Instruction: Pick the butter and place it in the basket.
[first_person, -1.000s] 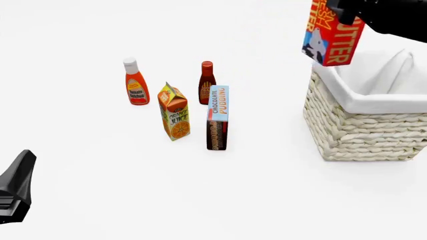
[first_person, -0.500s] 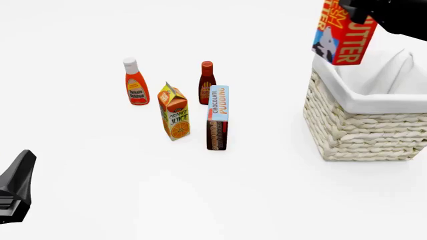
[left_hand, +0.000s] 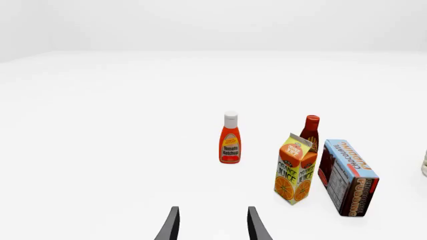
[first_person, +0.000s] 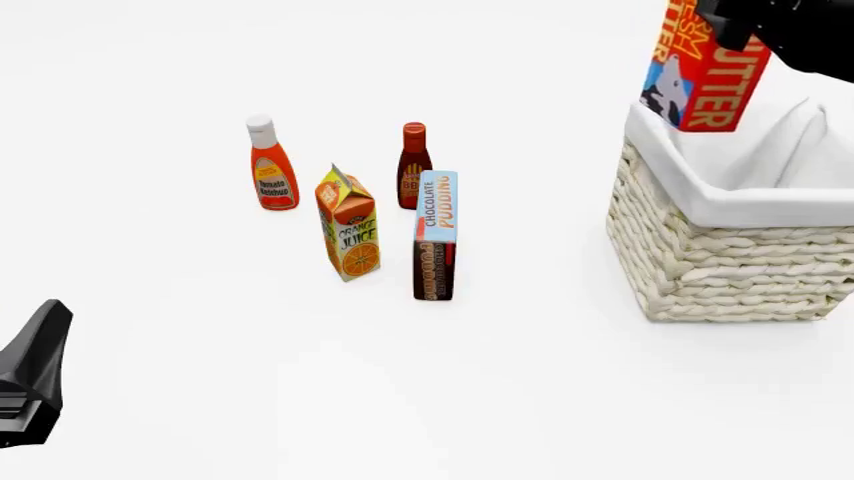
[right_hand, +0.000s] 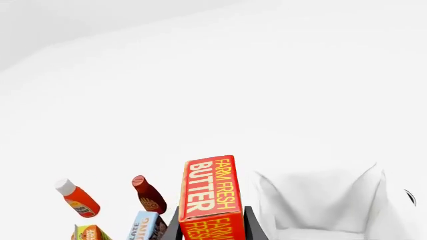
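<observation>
Up high on the right, the right gripper (right_hand: 212, 227) has its fingers clamped on the butter (first_person: 705, 70), which hangs in the air, tilted, over the far-left rim of the basket (first_person: 727, 255). Down at the near left, the left gripper (left_hand: 211, 225) sits low with its fingers apart, holding nothing. Mid-table stand the ketchup bottle (first_person: 272, 165), the orange juice carton (first_person: 347, 224), a dark red sauce bottle (first_person: 414, 160) and the chocolate pudding box (first_person: 435, 236).
</observation>
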